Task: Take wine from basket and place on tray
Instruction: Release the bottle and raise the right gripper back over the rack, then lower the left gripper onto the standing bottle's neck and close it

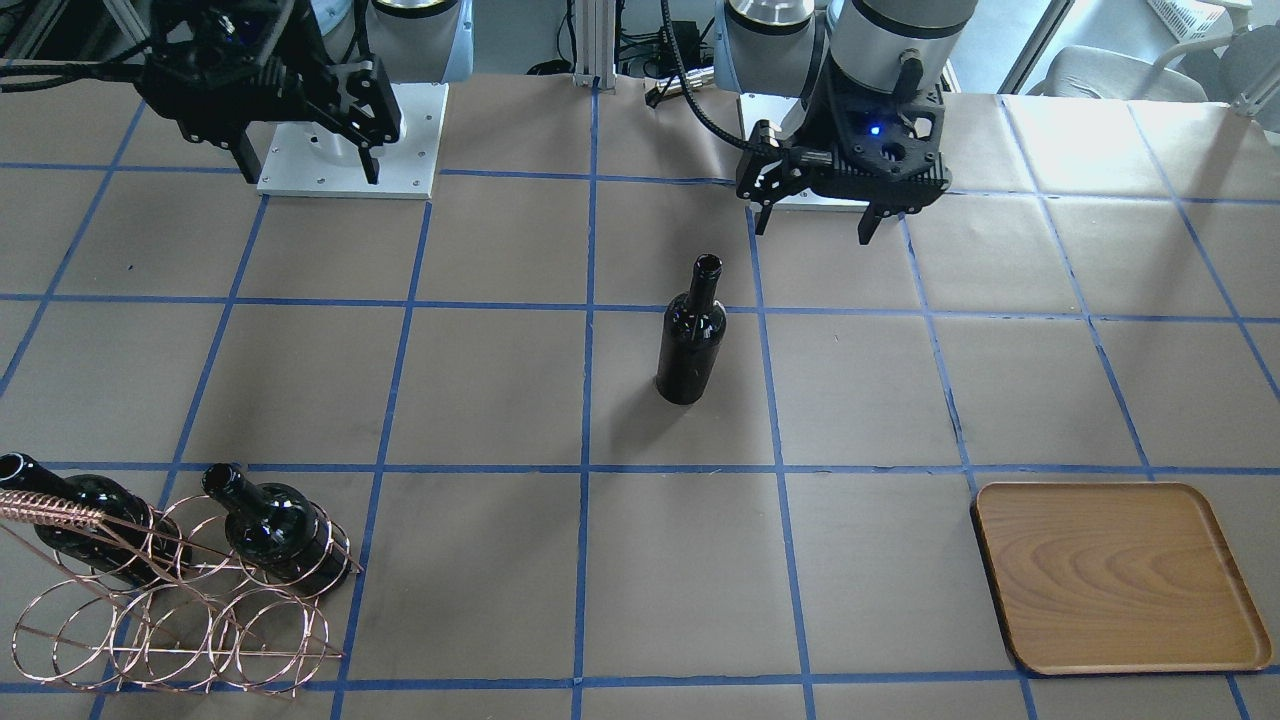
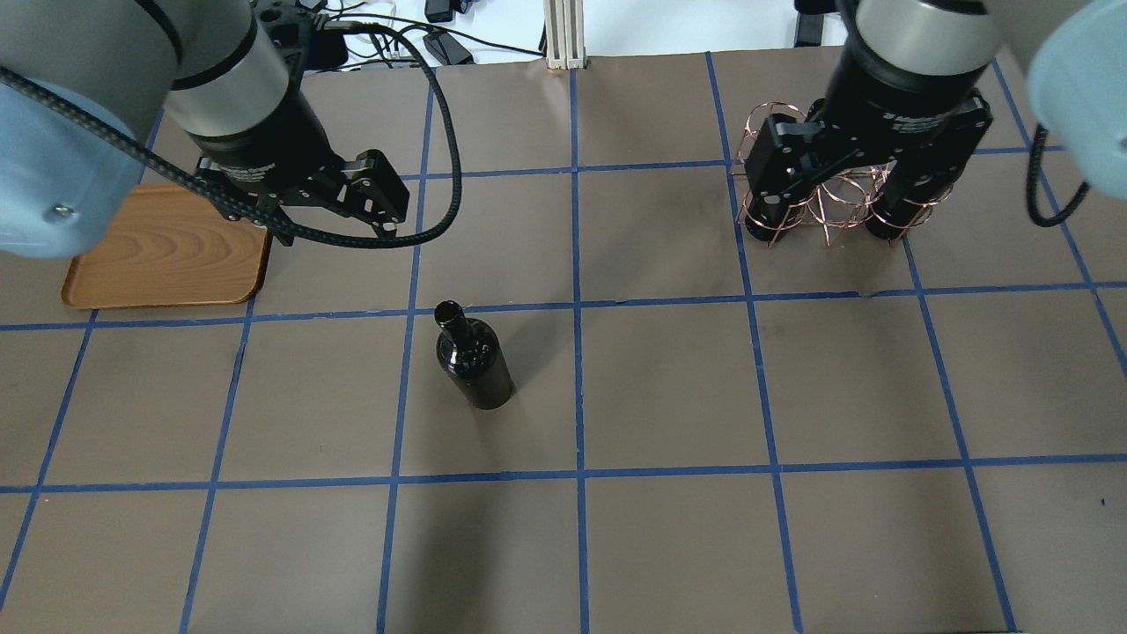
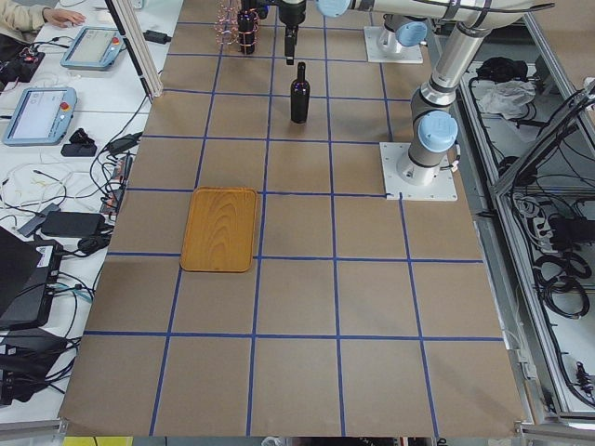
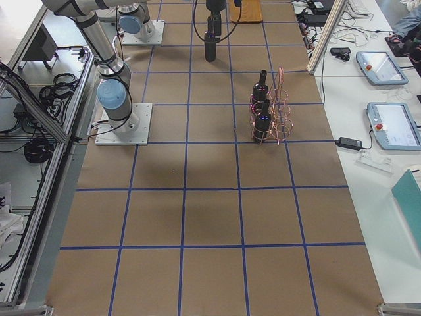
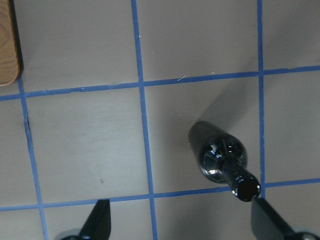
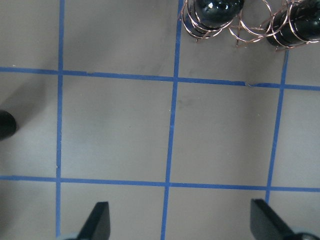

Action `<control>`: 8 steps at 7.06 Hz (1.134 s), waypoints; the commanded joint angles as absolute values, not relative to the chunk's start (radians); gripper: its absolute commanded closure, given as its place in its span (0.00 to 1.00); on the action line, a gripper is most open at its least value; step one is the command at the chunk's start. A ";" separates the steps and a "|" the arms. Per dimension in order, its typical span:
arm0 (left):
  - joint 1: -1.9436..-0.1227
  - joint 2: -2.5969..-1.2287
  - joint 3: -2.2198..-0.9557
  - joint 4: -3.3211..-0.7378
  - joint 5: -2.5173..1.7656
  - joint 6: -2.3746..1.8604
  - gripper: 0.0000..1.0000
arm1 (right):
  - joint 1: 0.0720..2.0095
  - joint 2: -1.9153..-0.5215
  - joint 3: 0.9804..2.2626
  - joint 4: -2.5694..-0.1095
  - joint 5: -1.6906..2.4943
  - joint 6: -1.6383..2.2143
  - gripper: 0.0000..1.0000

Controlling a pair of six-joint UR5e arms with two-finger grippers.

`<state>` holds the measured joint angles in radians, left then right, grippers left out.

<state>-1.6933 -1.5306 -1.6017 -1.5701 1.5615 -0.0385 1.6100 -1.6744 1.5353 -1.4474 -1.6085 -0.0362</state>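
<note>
One wine bottle (image 1: 690,345) stands upright alone mid-table; it also shows from overhead (image 2: 474,361) and in the left wrist view (image 5: 220,157). My left gripper (image 1: 812,228) hangs open and empty above the table, beside the bottle; the bottle's mouth lies close to one fingertip (image 5: 265,220). The wooden tray (image 1: 1115,580) lies flat with nothing on it on my left (image 2: 167,251). The copper wire basket (image 1: 180,590) holds two more bottles (image 1: 280,530). My right gripper (image 2: 828,220) is open and empty, raised on the near side of the basket (image 6: 240,25).
The table is covered in brown paper with a grid of blue tape (image 1: 590,470). The arms' white base plates (image 1: 345,150) sit at the robot's edge. Operator pendants and cables lie on side benches (image 3: 42,111) off the table.
</note>
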 commanded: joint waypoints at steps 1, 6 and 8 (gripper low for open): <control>-1.787 -1.535 -1.691 -1.461 1.543 -0.118 0.00 | 1.555 -1.698 1.545 -1.413 -1.603 -0.086 0.01; -1.805 -1.549 -1.818 -1.417 1.546 -0.126 0.07 | 1.560 -1.694 1.548 -1.506 -1.598 -0.036 0.00; -1.805 -1.571 -1.815 -1.407 1.545 -0.127 0.17 | 1.562 -1.683 1.543 -1.540 -1.601 0.020 0.00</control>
